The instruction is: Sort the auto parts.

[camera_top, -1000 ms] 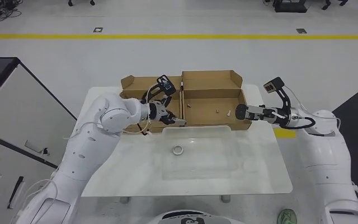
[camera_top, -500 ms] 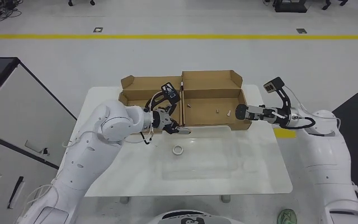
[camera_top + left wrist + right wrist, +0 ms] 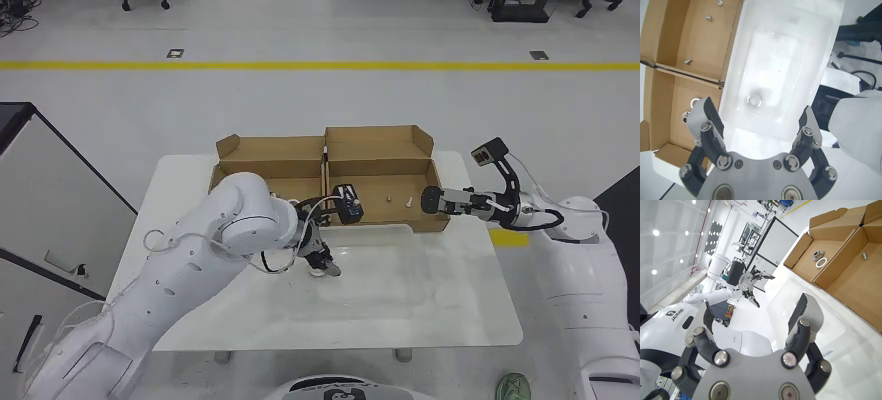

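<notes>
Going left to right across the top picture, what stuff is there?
Left cardboard box → right cardboard box → right gripper. I skipped the clear tray and left gripper; they overlap the boxes.

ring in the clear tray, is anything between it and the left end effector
Nothing visible does. The ring lies alone on the floor of the clear tray. The left end effector hangs open above it, with only air between its fingers and the ring.
</notes>
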`<state>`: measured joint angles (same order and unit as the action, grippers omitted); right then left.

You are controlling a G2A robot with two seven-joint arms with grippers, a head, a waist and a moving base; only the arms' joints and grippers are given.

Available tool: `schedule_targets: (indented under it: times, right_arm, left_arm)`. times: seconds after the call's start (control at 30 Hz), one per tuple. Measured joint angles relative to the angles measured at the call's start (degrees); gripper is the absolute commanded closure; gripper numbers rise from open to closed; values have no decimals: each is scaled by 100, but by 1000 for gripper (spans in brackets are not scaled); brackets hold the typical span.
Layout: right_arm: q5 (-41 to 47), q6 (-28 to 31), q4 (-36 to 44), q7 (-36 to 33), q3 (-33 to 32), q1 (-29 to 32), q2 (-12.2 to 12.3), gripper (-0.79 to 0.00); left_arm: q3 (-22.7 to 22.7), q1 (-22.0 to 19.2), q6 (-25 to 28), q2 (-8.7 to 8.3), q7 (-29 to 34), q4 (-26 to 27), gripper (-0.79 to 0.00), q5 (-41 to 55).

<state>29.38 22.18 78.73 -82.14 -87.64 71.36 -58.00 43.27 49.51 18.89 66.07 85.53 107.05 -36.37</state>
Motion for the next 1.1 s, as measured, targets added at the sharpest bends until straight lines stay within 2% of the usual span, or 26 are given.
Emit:
schedule_targets:
  times: [0.2,0.37,0.5,0.53,0.6,0.63,0.73,1.1]
  right_arm:
    - [0,0,0,0,0,0,0,-785]
    - [0,0,0,0,0,0,0,-785]
    - [0,0,0,0,0,0,0,-785]
    - [0,0,0,0,0,0,0,-785]
    - [0,0,0,0,0,0,0,-785]
    - [0,0,0,0,0,0,0,-785]
    - [0,0,0,0,0,0,0,-785]
    - [0,0,0,0,0,0,0,-785]
  left_arm:
    - [-998,-734,-297,198,253,-410,-785,-51]
    - [-1467,-1078,-319,283,247,-698,-785,88]
    - [-1810,-1277,-259,323,247,-907,-683,229]
    - [-1875,-1316,-260,329,247,-957,-619,255]
    - [-2006,-1392,-262,343,247,-1043,-570,319]
    - [-2048,-1416,-263,349,247,-1075,-486,353]
    - [-2192,-1483,-262,368,247,-1193,-406,408]
    - [-2744,-1745,-238,515,226,-1807,-376,376]
